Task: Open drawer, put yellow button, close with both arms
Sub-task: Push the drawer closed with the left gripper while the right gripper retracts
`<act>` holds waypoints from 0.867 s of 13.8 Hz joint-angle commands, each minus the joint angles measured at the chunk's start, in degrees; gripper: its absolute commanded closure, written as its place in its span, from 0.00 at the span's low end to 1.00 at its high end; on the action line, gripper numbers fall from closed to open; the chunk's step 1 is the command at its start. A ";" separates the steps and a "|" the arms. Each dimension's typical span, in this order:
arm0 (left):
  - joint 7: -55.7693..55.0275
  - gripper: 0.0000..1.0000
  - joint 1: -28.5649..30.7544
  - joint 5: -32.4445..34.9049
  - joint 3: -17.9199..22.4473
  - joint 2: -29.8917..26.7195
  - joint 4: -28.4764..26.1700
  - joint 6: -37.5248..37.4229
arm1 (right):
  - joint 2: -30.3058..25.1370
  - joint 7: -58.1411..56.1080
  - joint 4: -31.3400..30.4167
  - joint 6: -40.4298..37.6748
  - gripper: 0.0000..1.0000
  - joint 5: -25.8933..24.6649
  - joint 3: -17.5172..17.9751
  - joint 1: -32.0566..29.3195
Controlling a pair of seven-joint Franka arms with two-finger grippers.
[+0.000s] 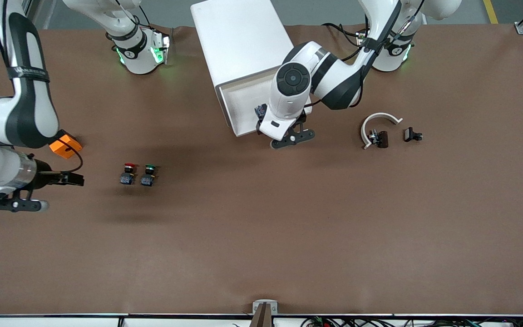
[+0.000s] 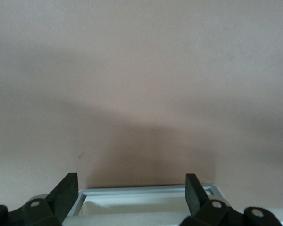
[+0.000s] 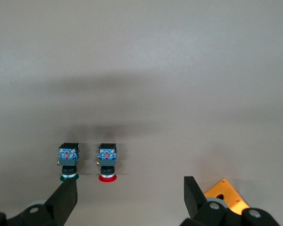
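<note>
Left wrist view alone shows left gripper (image 2: 132, 186) (image 1: 293, 137) fingers spread over the open drawer's (image 2: 146, 193) (image 1: 243, 97) front rim; right gripper (image 3: 129, 188) (image 1: 16, 205), fingers spread, hovers over the worktop (image 1: 261, 236) near the red button (image 1: 128, 174) and green button (image 1: 148, 175).

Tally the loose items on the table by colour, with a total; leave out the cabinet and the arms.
Red-capped button: 1
Green-capped button: 1
Orange block: 1
White curved piece: 1
Small black parts: 2
Total: 6
No yellow button is visible.
</note>
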 commanded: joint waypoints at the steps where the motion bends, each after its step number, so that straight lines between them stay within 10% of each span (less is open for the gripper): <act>1: -0.13 0.00 0.18 -0.65 -1.96 -0.95 -0.49 -2.78 | -0.87 -0.34 7.79 -10.39 0.00 -1.02 1.07 -0.74; 12: -4.26 0.00 0.18 -6.28 -8.46 -0.95 -0.22 -6.83 | -8.23 4.13 9.67 -14.81 0.00 0.21 1.77 -1.09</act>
